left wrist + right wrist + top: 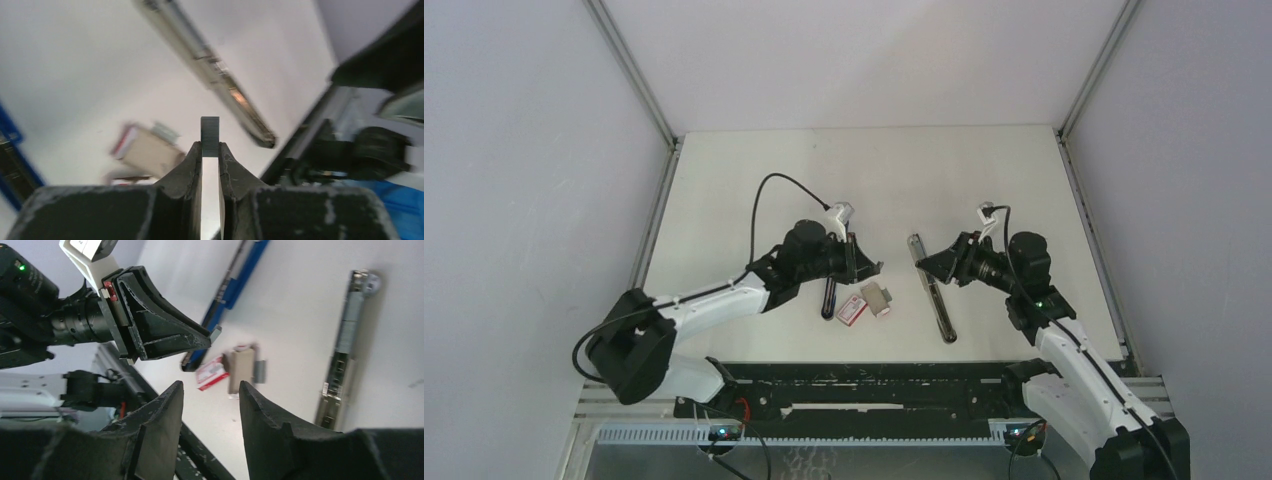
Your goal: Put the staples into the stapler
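The stapler lies opened out flat as a long silver bar on the white table; it also shows in the left wrist view and the right wrist view. My left gripper is shut on a short grey staple strip, held above the table left of the stapler. The strip's end shows in the right wrist view. The red-and-white staple box and its pulled-out inner tray lie below the left gripper. My right gripper is open and empty, beside the stapler's far half.
A blue-and-black bar lies on the table under the left gripper, left of the box. A black rail runs along the near table edge. Metal frame posts stand at the back corners.
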{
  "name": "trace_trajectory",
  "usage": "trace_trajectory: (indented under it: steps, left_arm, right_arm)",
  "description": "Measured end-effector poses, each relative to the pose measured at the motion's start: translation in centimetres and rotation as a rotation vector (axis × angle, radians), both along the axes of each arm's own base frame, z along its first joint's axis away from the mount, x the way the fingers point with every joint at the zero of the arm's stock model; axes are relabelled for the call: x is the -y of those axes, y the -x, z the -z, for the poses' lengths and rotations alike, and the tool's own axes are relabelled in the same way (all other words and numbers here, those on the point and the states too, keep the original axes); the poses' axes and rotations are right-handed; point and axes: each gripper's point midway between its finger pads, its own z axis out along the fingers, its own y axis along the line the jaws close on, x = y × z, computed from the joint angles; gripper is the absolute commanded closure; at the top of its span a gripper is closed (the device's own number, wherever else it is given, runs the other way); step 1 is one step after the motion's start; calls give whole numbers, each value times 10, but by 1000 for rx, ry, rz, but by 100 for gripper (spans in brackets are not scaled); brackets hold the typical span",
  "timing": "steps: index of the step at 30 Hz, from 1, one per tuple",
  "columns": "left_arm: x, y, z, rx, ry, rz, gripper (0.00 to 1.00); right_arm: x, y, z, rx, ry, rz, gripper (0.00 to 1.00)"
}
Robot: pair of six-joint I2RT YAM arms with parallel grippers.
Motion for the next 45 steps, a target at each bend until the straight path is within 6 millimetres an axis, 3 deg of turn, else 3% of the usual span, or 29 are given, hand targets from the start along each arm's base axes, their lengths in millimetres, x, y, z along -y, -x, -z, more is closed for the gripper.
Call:
trace_trajectory:
  steps: [8, 16, 28, 34, 45]
  left_arm:
    - [13, 39, -90, 48, 325, 146, 84]
    - [9, 66, -147, 108, 489, 242, 82]
    - [5, 84, -172, 140, 553, 301, 81]
    - [4, 88, -176, 148, 561, 317, 81]
    - [4, 90, -179, 153, 567, 324, 81]
  right_arm:
    - [-17, 20, -38, 76, -195, -86, 45]
    - [-46, 40, -73, 135, -323, -202, 42]
    - [-71, 51, -95, 168, -413, -279, 53]
    - [-78, 53, -109, 196, -435, -296, 57]
    - [-83, 55, -115, 210, -455, -306, 75]
